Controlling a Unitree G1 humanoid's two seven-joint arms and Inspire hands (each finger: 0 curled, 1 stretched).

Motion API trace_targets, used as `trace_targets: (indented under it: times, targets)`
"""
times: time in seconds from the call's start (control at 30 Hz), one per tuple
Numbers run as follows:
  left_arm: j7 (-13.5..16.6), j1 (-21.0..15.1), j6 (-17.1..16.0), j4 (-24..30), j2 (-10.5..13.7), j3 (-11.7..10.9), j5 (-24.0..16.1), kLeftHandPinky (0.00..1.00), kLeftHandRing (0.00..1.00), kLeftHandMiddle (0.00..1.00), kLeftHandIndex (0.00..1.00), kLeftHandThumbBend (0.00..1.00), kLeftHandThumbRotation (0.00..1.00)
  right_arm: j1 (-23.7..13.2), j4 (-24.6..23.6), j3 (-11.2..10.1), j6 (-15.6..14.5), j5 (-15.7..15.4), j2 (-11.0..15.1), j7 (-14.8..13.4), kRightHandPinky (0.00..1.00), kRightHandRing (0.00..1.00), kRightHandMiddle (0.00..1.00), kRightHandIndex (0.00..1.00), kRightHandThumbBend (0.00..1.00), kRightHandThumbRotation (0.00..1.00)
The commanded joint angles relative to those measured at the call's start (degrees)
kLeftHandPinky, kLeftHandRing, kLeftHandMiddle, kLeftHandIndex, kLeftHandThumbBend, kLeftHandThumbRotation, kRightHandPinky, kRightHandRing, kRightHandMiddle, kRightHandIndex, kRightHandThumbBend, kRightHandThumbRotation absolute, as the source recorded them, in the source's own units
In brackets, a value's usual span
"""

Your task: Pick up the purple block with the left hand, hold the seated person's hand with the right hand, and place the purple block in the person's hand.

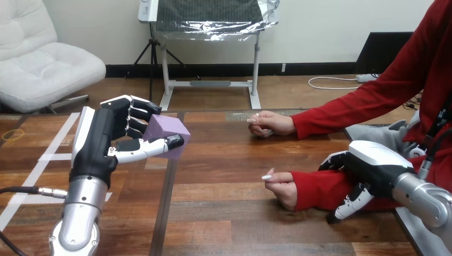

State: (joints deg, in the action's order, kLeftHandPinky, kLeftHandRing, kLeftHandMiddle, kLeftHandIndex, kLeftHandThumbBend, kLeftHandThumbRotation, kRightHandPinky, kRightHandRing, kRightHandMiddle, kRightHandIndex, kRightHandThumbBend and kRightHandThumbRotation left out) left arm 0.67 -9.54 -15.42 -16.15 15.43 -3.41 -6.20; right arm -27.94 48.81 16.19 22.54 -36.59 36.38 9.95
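One purple block (171, 130) sits clamped in the left hand (109, 141). The fingers curl over its far top edge and the thumb presses across its near face, and the block seems to be lifted off the wooden table (224, 160). It looks like a rigid, light cube with flat matte faces, so it should neither deform nor slip readily. Opposing flat faces are the sound place to grip, and the present pinch uses them. One corner juts out to the right of the fingers, toward the person.

The right hand (368, 173) lies over the person's red-sleeved forearm (320, 189), touching it; whether it grips cannot be told. Just left of that hand, the person's nearer hand (280, 186) rests on the table, loosely closed and not yet turned up to receive. The person's farther hand (269, 124) lies beyond it, well right of the block.
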Motion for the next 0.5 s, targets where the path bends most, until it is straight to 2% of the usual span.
trace_targets:
  times: [0.0,0.3,0.47]
  targets:
    - [0.74,-2.78,-0.51,2.16,0.02,-1.39,0.55,0.34,0.4,0.42,0.42,0.6,0.0,-4.91,0.69,0.66,-0.86,-0.13,0.2,-0.5,0.6,0.69,0.71,0.71,0.99,0.17]
    - [1.07,-3.02,-1.75,1.13,0.15,-1.39,0.19,0.34,0.39,0.42,0.42,0.6,0.0,-5.65,2.02,1.03,-0.66,0.79,0.07,0.42,0.56,0.67,0.7,0.69,0.94,0.2]
    - [1.2,-2.91,-0.91,1.36,-0.05,-1.4,0.36,0.34,0.39,0.42,0.42,0.61,0.0,-5.91,2.51,1.12,-0.16,1.22,0.05,1.18,0.54,0.65,0.68,0.67,0.89,0.22]
